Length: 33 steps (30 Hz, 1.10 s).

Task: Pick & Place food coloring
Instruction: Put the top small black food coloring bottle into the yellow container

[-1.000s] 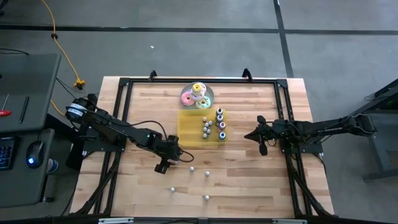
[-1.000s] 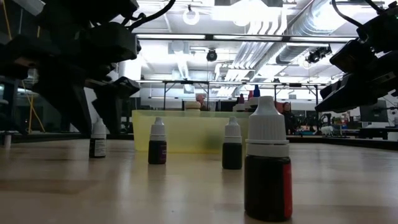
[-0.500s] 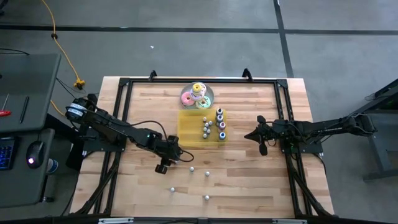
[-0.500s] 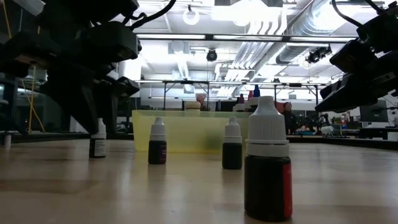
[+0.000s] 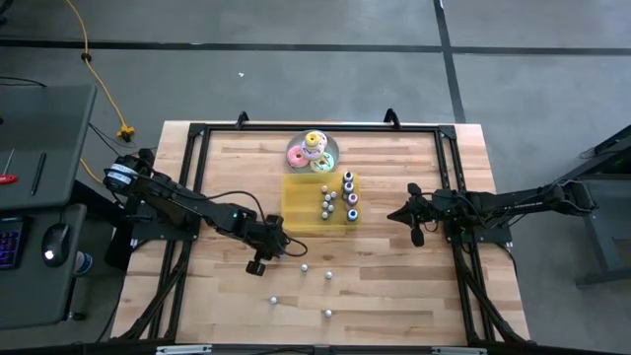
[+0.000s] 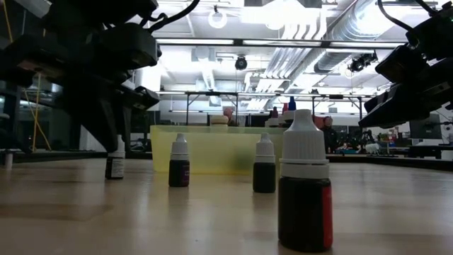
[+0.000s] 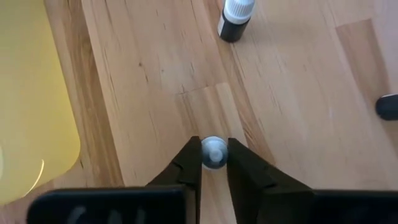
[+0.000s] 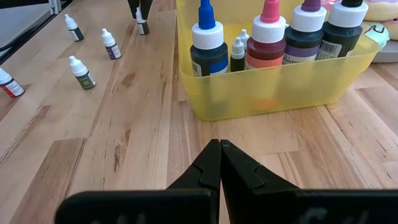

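The food coloring bottles are tiny, with pale caps. Several stand in the yellow tray [image 5: 299, 209] [image 8: 280, 84], and several stand loose on the wood near it [image 5: 329, 274] [image 6: 179, 163] [image 8: 81, 72]. My left gripper [image 5: 282, 248] [image 7: 214, 163] points down over the loose bottle closest to the tray, a dark one with a white cap [image 7: 214, 152] [image 6: 115, 168], and is shut on it. My right gripper [image 5: 396, 215] [image 8: 219, 152] is shut on nothing and hovers to the right of the tray, pointing at it. My left gripper pinches the bottle's white cap [image 7: 214, 149] between its two fingers [image 7: 186, 169], coming from above and pointing down. The bottle is upright, and in the low view its base [image 6: 115, 176] appears to stand on the table.
A plate of pastel ring toys [image 5: 314, 152] sits beyond the tray. One large dark bottle [image 6: 304, 185] stands very close to the low camera. Black frame rails [image 5: 192, 177] run along the table's left, right and far sides. Bare wood lies between the tray and the right gripper.
My left gripper's fingers have drawn together around the small bottle and taken hold of its top. The bottle stays upright on the table. My right arm has kept still.
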{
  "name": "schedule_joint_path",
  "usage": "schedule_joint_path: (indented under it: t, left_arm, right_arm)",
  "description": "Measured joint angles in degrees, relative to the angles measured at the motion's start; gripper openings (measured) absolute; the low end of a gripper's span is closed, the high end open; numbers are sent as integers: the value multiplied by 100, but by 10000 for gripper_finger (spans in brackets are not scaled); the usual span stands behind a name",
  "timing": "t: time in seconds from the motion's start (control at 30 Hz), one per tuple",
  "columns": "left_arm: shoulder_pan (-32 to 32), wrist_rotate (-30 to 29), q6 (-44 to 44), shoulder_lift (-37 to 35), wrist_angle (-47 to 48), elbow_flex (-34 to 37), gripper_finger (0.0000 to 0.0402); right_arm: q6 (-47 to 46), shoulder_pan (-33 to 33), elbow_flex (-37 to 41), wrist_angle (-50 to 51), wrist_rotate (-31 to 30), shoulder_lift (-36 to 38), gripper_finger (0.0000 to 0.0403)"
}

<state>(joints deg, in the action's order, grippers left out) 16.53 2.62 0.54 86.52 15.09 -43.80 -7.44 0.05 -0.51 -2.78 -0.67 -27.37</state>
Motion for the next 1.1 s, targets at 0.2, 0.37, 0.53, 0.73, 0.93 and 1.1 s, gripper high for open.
schedule_joint_path:
  t: [0.2, 0.37, 0.53, 0.73, 0.93, 1.1]
  left_arm:
    - [2, 141, -9, 0, 209, -99, 38]
    - [2, 144, -209, -56, 997, -639, 43]
    - [1, 269, -491, -203, 1855, -1308, 40]
    - [14, 1063, -1544, -496, 2523, -2011, 39]
    - [87, 1212, -2438, -937, 2771, -2261, 38]
    - [81, 1254, -2606, -1273, 2740, -2305, 38]
  right_arm:
    - [0, -2, 0, 1, 0, -1, 0]
    - [0, -2, 0, 1, 0, -1, 0]
    - [0, 0, 0, 2, 0, 1, 0]
    - [0, 0, 0, 10, 0, 6, 0]
    - [0, -1, 0, 21, 0, -1, 0]
    - [0, -2, 0, 15, 0, 1, 0]
